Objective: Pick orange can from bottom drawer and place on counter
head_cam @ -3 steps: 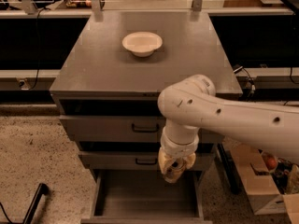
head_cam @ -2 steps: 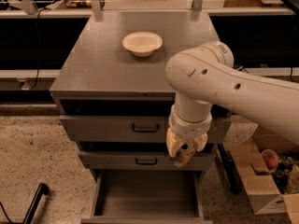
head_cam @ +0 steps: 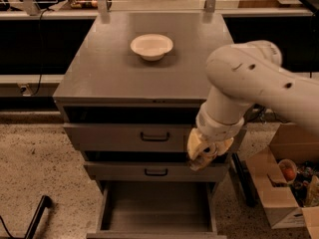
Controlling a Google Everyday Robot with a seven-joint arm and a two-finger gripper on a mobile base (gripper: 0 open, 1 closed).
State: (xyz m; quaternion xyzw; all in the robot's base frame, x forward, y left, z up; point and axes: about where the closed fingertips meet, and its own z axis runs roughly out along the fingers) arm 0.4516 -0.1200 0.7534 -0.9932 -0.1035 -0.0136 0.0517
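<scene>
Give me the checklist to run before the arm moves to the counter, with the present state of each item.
1. Bottom drawer open: ok. It is pulled out, and no can shows on the part of its grey floor in view.
2. Orange can in hand: ok. The gripper is closed around it.
3. Gripper high enough to place: not ok. It hangs in front of the right end of the upper drawers, below the counter top.
4. Landing room on the counter: ok. There is bare surface in front of and beside the white bowl.
</scene>
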